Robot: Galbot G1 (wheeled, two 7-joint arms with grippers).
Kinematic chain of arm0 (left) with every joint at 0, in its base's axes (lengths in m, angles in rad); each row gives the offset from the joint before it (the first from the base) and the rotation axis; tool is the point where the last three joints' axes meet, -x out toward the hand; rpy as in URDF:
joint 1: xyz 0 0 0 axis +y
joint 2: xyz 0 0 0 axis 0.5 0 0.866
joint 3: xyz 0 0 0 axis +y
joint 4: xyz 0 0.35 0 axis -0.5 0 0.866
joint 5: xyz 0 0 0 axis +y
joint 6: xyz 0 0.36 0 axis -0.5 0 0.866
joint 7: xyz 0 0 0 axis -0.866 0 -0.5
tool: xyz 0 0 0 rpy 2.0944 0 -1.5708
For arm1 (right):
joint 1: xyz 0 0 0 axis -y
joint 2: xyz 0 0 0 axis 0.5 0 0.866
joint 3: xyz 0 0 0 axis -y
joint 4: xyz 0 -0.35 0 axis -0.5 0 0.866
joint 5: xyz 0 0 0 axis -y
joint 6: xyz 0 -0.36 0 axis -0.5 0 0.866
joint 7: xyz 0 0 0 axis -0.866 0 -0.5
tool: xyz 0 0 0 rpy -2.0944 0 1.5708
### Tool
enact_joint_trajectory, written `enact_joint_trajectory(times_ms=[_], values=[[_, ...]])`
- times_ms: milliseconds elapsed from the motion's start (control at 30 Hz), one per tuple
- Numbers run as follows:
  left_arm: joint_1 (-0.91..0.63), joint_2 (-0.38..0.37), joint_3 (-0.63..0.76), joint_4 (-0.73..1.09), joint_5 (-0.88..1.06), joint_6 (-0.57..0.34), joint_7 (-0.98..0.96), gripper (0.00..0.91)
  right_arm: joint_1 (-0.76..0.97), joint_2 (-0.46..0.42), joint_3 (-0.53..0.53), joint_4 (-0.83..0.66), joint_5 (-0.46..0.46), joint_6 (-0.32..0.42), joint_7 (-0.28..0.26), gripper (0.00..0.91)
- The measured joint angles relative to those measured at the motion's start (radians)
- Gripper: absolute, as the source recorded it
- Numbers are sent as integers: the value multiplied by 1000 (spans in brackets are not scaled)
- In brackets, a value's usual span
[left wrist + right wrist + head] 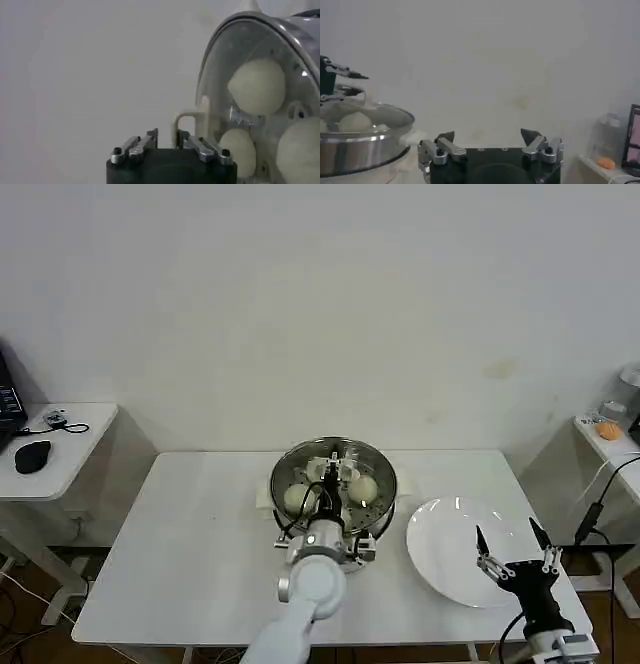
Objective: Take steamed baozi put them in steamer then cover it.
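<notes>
Steel steamer (383,502) holding baozi (363,488) under cover (372,462), left end effector (334,472) nearly closed empty, right end effector (513,547) wide open.

The white left arm reaches forward, its black left gripper (334,471) nearly closed, pointing down; the black right gripper (512,542) hovers, fingers spread wide.

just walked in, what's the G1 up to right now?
It is finishing a baozi steaming setup. The steamed baozi sit inside the steamer in the middle of the table, and the cover is already on top of the pot. The left gripper is over the lid at its handle, fingers close together. The right gripper hovers open above the white plate to the steamer's right, holding nothing.
</notes>
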Motion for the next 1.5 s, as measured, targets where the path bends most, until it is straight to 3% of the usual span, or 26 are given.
enact_joint_trajectory(times_ms=[333,700,1233,1500], values=[[48,35,2,-85,-34,-8,-5,907,-5,2,-3,2,-4,-1,0,907],[150,134,-50,-248,-211,-45,-41,907,-16,-12,-11,-3,13,-6,0,907],[329,221,-347,-326,-1184,-182,-413,907,-42,-56,-31,1,63,-5,0,907],[472,266,-481,-364,-1468,-275,-447,907,-57,-66,-44,-12,80,-24,8,907]])
